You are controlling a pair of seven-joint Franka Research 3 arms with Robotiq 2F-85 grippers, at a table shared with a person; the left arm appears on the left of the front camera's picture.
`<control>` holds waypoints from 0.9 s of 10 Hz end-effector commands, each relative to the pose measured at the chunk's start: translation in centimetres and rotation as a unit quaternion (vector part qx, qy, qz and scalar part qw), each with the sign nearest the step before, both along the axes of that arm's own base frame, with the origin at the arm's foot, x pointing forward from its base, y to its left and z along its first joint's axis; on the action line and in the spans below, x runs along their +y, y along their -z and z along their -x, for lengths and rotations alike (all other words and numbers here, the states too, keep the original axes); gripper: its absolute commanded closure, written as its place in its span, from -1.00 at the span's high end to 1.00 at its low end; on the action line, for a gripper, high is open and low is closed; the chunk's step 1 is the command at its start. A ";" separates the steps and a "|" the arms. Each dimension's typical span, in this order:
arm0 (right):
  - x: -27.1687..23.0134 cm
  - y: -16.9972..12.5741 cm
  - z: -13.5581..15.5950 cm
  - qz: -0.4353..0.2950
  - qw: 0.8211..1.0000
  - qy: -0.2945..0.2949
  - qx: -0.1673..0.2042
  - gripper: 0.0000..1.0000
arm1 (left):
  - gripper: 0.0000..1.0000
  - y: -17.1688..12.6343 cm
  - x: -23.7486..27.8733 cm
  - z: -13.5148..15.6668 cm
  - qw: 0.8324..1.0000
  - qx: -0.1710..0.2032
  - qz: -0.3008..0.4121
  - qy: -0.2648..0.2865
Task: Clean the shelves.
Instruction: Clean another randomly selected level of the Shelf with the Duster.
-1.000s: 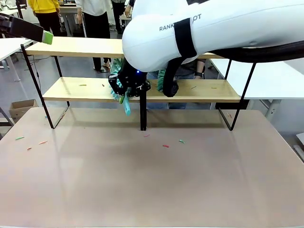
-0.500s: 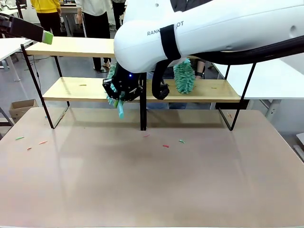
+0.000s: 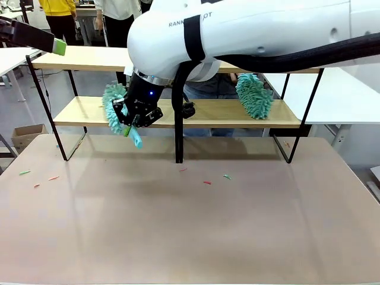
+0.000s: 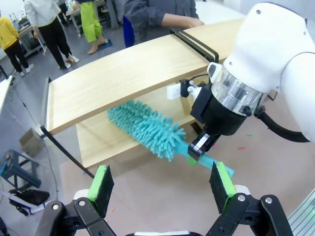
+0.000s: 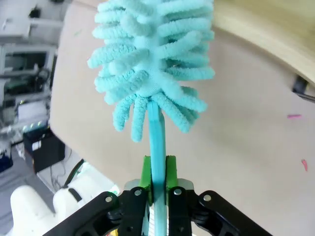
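So the right gripper [image 5: 156, 177] is clamped tight on the thin handle of a teal duster [image 5: 157, 64], green pads pinching it from both sides. In the front view that gripper [image 3: 135, 116] sits left of the centre post, with the arm reaching across from the right. The fluffy head [image 3: 113, 107] pokes in over the left half of the lower board, and the handle end hangs down out front. Can't tell if the fluff actually touches the wood.

The shelves [image 3: 225, 113] stand along the far side of the table [image 3: 190, 237], two long wooden boards in a black frame. There's a second teal duster [image 3: 254, 96] tilted over the right half of the lower board; no idea who's holding it. A person [image 3: 208, 83] stands right behind the rack.

The left gripper [image 4: 162, 182] hangs wide open with nothing in it, up off the top board's left end [image 3: 58, 46]. A few coloured scraps [image 3: 206, 182] lie on the table.
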State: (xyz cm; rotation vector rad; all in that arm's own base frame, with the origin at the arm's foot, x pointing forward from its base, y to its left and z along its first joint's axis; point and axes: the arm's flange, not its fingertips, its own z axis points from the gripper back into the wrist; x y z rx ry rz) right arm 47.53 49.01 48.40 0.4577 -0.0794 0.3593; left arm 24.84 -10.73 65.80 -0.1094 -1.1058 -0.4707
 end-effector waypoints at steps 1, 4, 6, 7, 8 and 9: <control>-0.7 -0.4 -0.6 -0.023 0.998 -0.043 0.026 -0.75 | 1.00 0.3 0.1 0.1 1.000 -0.003 0.003 0.000; -1.4 -0.6 -0.6 0.001 0.994 -0.092 0.051 -0.75 | 1.00 0.3 0.1 0.1 1.000 -0.003 0.003 0.000; -4.0 -1.6 0.4 0.007 0.961 -0.238 0.139 -0.75 | 1.00 0.3 0.1 0.1 1.000 -0.003 0.003 0.000; -5.9 -2.7 1.1 -0.022 0.943 -0.294 0.153 -0.75 | 1.00 0.3 0.1 0.1 1.000 -0.003 0.003 0.000; -8.0 -3.5 2.0 -0.059 0.922 -0.343 0.167 -0.75 | 1.00 0.3 0.1 0.1 1.000 -0.003 0.003 0.000; -9.8 -3.9 2.9 -0.082 0.914 -0.359 0.169 -0.75 | 1.00 0.3 0.1 0.1 1.000 -0.003 0.003 0.000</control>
